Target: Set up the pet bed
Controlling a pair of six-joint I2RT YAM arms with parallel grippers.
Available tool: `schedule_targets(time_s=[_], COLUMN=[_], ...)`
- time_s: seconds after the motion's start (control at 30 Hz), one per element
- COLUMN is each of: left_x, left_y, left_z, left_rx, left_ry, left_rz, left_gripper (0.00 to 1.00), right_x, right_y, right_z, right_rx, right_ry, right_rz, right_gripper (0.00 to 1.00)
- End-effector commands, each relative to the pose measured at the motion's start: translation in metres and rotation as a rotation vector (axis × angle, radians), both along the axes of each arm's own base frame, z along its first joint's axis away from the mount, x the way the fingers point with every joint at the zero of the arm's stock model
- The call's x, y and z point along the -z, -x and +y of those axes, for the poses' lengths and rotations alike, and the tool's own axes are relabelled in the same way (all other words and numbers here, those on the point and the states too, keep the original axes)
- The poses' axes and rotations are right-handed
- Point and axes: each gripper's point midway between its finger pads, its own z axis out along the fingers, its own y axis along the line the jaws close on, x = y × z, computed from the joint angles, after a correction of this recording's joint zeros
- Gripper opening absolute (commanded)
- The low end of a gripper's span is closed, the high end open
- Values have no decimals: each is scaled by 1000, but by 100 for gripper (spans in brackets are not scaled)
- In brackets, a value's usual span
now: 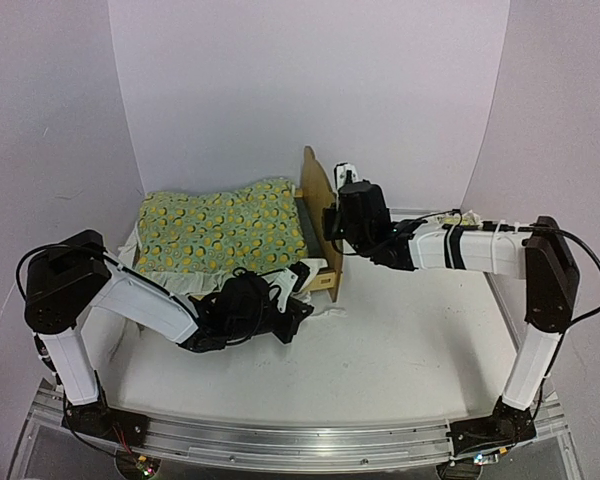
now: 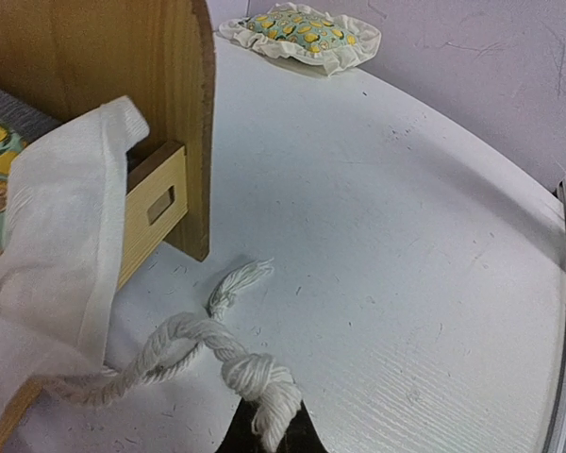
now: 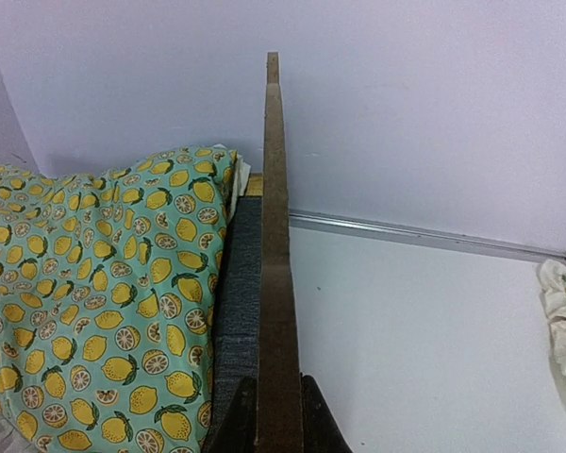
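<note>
Pet bed (image 1: 318, 195) stands at the back left of the worktop (image 1: 410, 340), its lemon-print blanket (image 1: 220, 230) spread over most of it. Right tool (image 3: 278, 423) straddles the top edge of the headboard (image 3: 275, 236), one finger on each side, closed in against the plywood. It's a pinch, probably to brace the frame against sliding.

Grey mattress pad (image 3: 234, 311) shows bare in a strip between blanket and headboard (likely the pillow's spot).

Left tool (image 2: 264, 436) is fully closed, with the knot of a white rope toy (image 2: 217, 354) at its tips, apparently held. The knot is above the worktop just beside the bed's near corner. Ruffled pillow (image 2: 302, 33) lies well apart, beyond the headboard.
</note>
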Motion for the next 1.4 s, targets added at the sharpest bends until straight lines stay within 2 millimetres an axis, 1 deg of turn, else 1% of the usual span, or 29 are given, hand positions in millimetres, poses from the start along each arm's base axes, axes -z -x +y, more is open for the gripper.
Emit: schedule_targets(time_s=[0.0, 0.03, 0.1, 0.17, 0.2, 0.23, 0.3, 0.33, 0.37, 0.4, 0.47, 0.5, 0.53, 0.6, 0.67, 0.7, 0.73, 0.8, 0.87, 0.97, 1.07, 1.1, 1.13, 1.23, 1.27, 1.37], left_x=[-21, -21, -22, -26, -28, -31, -34, -35, -34, -34, -34, -34, -35, -35, -36, -36, -37, -38, -39, -40, -42, -43, -44, -46, -47, -48], left_y=[-6, -6, -4, -4, -5, -7, -11, -16, -20, -22, -24, -25, -26, -26, -25, -26, -26, -26, -25, -23, -18, -17, -16, -13, -12, -8], left_z=[-3, -2, 0, 2, 3, 6, 13, 18, 22, 27, 36, 39, 43, 50, 54, 56, 58, 60, 59, 55, 51, 50, 49, 48, 48, 43], left_rx=[3, 3, 9, 13, 8, 3, -12, -26, -37, -44, -49, -50, -57, -63, -65, -70, -75, -82, -74, -50, -18, -9, -1, 15, 21, 51], left_ry=[39, 40, 46, 53, 59, 66, 75, 77, 80, 83, 96, 102, 104, 109, 114, 117, 119, 124, 128, 136, 145, 148, 150, 155, 158, 166], left_rz=[-28, -24, -17, -15, -15, -14, -10, -7, -2, 6, 30, 36, 39, 49, 54, 55, 56, 59, 63, 73, 83, 83, 84, 83, 86, 101], left_gripper=[0, 0, 0, 0, 0, 0, 0, 0, 0, 0, 0, 0, 0, 0, 0, 0, 0, 0, 0, 0, 0, 0, 0, 0, 0, 0], right_x=[-26, -22, -21, -19, -11, -17, -14, -10, -2, 7, 38, 55, 70, 94, 110, 124, 133, 153, 166, 181, 193, 200, 207, 220, 221, 216], right_y=[-12, -11, -6, 12, 27, 44, 75, 89, 102, 117, 144, 150, 150, 143, 134, 127, 122, 117, 108, 95, 92, 92, 92, 98, 101, 116], right_z=[-49, -38, -33, -32, -34, -35, -36, -35, -35, -28, -11, -4, 2, 11, 19, 20, 21, 24, 25, 28, 31, 31, 30, 24, 20, 13], right_rx=[123, 32, -50, -150, -212, -275, -394, -448, -498, -576, -692, -715, -719, -709, -710, -696, -686, -694, -673, -661, -679, -686, -695, -698, -694, -723], right_ry=[82, 140, 217, 270, 281, 265, 240, 224, 210, 186, 193, 225, 265, 337, 380, 419, 452, 495, 512, 484, 485, 481, 473, 476, 478, 454], right_rz=[-58, -46, -8, 43, 67, 65, 78, 91, 112, 129, 157, 182, 208, 246, 268, 282, 288, 317, 330, 357, 376, 391, 411, 449, 456, 452], right_gripper=[10, 21, 47, 70, 80, 87, 94, 96, 96, 96, 96, 96, 96, 94, 93, 93, 93, 92, 92, 88, 87, 84, 79, 60, 53, 36])
